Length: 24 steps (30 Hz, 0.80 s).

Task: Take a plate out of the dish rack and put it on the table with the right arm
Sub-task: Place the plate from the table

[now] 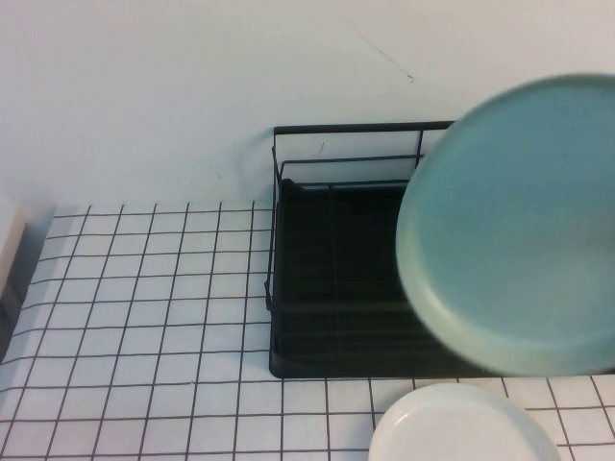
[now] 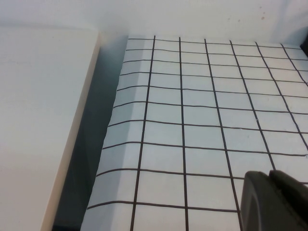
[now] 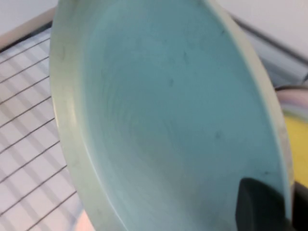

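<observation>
The pale mint-green plate (image 1: 514,226) is held up in the air, tilted on edge, above the right part of the black wire dish rack (image 1: 336,279). It fills the right wrist view (image 3: 163,110). My right gripper (image 3: 284,207) is shut on the plate's rim, with one black finger (image 3: 260,207) on its inner face and the other behind the rim. The right gripper is hidden in the high view. My left gripper (image 2: 272,202) is shut and empty, low over the white grid table (image 2: 192,120), away from the rack.
A white plate (image 1: 461,427) lies on the table (image 1: 144,307) in front of the rack. A yellow plate (image 3: 296,139) shows behind the mint plate. A cream block (image 2: 38,120) borders the table's left edge. A white wall stands behind the rack.
</observation>
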{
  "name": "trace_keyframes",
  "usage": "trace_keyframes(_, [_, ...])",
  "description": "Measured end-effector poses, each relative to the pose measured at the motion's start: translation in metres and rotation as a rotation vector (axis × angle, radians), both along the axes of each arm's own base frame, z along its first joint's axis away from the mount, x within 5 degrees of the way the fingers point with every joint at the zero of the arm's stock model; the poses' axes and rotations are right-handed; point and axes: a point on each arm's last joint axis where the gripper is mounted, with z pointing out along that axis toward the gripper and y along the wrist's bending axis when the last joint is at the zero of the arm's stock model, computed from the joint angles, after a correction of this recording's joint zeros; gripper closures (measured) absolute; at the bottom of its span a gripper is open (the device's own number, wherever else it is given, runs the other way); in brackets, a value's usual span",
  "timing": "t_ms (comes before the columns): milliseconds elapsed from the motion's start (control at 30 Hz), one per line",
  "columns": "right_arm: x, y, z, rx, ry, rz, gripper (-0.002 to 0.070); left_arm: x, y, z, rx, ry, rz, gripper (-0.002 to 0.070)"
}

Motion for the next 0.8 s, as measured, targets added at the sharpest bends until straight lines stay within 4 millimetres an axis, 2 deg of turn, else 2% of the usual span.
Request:
trace_keyframes(133, [-0.010,0.004,-0.022,0.047,0.227,0.035,0.0607,0.000,0.000,0.000,0.000,0.000,0.000,0.0678])
trace_keyframes(367, [-0.011,0.004,-0.110,0.081,0.550,0.001,0.0607,0.000,0.000,0.000,0.000,0.000,0.000,0.0678])
trace_keyframes(533, [-0.005,0.003,-0.158,0.068,0.602,0.020,0.0607,0.000,0.000,0.000,0.000,0.000,0.000,0.0678])
trace_keyframes(800, [0.023,0.003,-0.194,0.090,0.575,0.036,0.0607,0.000,0.000,0.000,0.000,0.000,0.000,0.0678])
